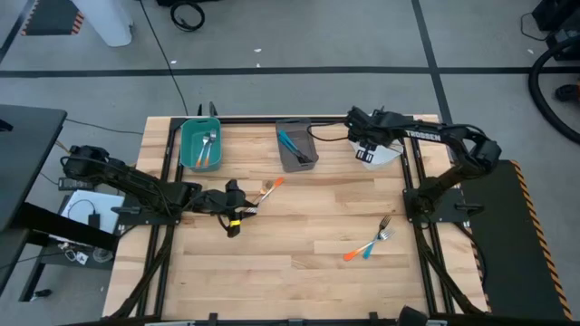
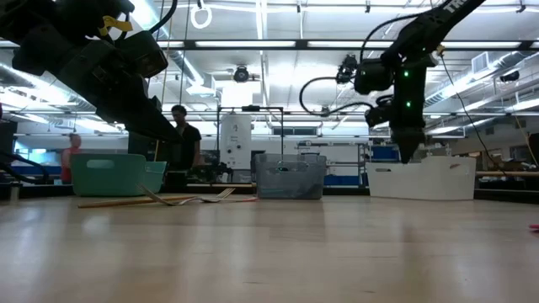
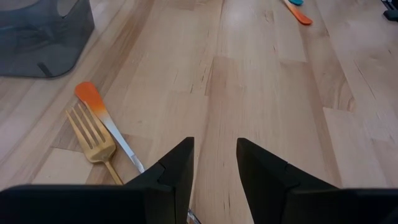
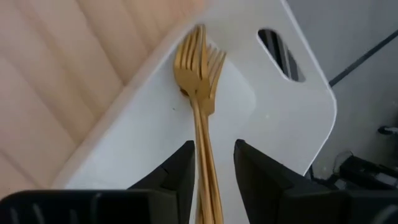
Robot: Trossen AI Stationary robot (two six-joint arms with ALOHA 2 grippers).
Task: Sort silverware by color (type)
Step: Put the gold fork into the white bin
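Note:
My right gripper (image 1: 367, 148) hangs open over the white bin (image 4: 280, 112) at the far right. Golden-tan forks (image 4: 198, 68) lie in the bin, tines against its wall. Their handles run between my fingers, which stand on either side. My left gripper (image 3: 214, 144) stands open low over the table's left middle, nothing gripped. Just beyond it lie an orange-handled fork (image 3: 93, 99) and a golden fork (image 3: 93, 140), flat on the wood, their near ends hidden under one finger. An orange-handled fork (image 1: 356, 253) and a blue-handled fork (image 1: 378, 240) lie at the near right.
A teal bin (image 1: 199, 143) holding forks stands at the far left. A grey bin (image 1: 296, 145) with blue-handled forks stands at the far middle. Bare wood lies across the table's middle and near side. People stand in the room behind the table.

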